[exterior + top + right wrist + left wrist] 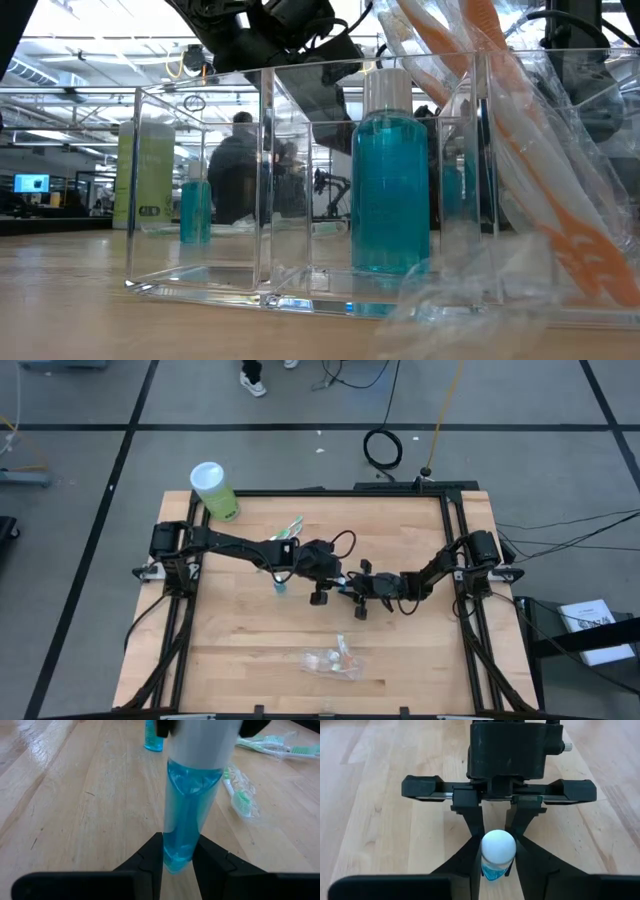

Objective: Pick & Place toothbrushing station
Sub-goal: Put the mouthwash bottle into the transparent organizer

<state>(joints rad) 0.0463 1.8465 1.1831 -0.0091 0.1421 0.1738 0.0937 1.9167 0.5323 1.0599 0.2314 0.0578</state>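
A: Where are the two grippers?
B: They meet over the middle of the desk [240,660]. The left gripper [497,851] and the right gripper [177,851] are both closed on the same small blue tube [189,805]. It has a white cap [498,845].
A: Who holds which end?
B: The left gripper pinches it by the cap. The right gripper pinches the other end. The tube hangs in the air between them, above the wood.
A: How wide are the fingers?
B: Only as wide as the tube. They press on it from both sides.
A: Is there another tube?
B: Yes. A second blue tube [280,586] stands on the desk just under the left arm, a bit toward the left edge.
A: And the toothbrushes?
B: Green-white toothbrushes [290,528] lie near the far edge, close to the left arm. From the right wrist view one wrapped toothbrush [241,794] lies on the wood near the held tube.
A: What about the pouch?
B: The clear crinkly pouch [332,661] lies near the front edge, around the middle.
A: Anything else?
B: A light green tub with a white lid [213,490] stands at the far left corner. The low view looks through a clear plastic box [290,190] with an orange toothbrush [545,200] in front.
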